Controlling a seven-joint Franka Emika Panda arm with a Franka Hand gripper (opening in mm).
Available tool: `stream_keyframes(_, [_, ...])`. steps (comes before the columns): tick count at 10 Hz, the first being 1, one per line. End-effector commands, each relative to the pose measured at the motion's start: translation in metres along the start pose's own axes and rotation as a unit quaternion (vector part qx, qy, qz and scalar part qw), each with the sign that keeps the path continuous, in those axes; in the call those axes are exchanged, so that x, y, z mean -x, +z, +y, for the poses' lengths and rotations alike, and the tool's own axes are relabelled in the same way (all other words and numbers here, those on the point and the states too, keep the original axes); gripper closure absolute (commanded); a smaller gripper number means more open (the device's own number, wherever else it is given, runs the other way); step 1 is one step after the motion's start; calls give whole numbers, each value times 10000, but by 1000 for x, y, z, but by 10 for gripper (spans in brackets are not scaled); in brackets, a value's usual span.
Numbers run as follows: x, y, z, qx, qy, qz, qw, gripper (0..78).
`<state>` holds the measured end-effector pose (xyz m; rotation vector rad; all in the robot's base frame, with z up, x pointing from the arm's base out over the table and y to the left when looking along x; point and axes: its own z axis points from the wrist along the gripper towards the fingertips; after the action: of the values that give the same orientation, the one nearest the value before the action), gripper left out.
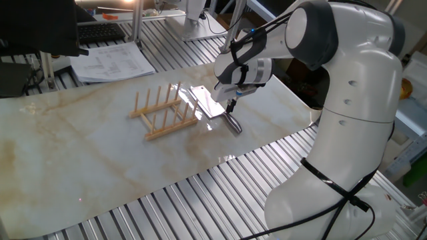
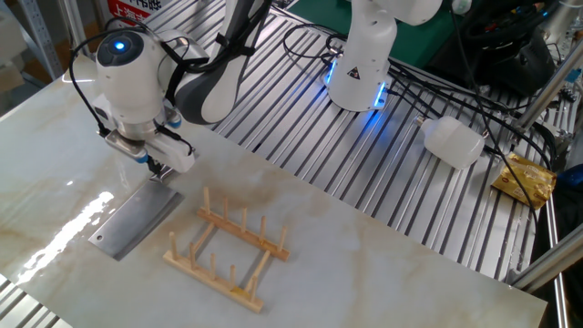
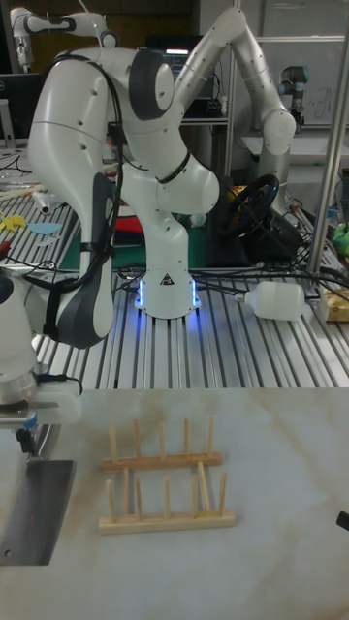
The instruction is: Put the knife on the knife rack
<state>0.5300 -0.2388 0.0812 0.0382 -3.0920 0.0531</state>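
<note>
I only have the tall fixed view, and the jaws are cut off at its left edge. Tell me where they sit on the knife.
Observer: In the other fixed view, the jaws are low over the knife, right where the handle meets the blade. I cannot tell whether they have closed.
Operator: Report which way the handle points.
Observer: In one fixed view, the handle points away from the rack, toward the edge of the table on the robot's side.
</note>
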Motion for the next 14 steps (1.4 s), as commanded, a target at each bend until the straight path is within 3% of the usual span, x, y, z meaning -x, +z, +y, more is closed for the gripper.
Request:
stream_keyframes(1, [1,-4,3,33,37,23,10000,776])
stream_keyframes(4, [1,-3,2,159,93,401,9990,776])
stream_keyframes(9, [2,2,1,155,47,382,9991,776])
stream_keyframes(14, [3,3,-1,278,49,425,9987,776])
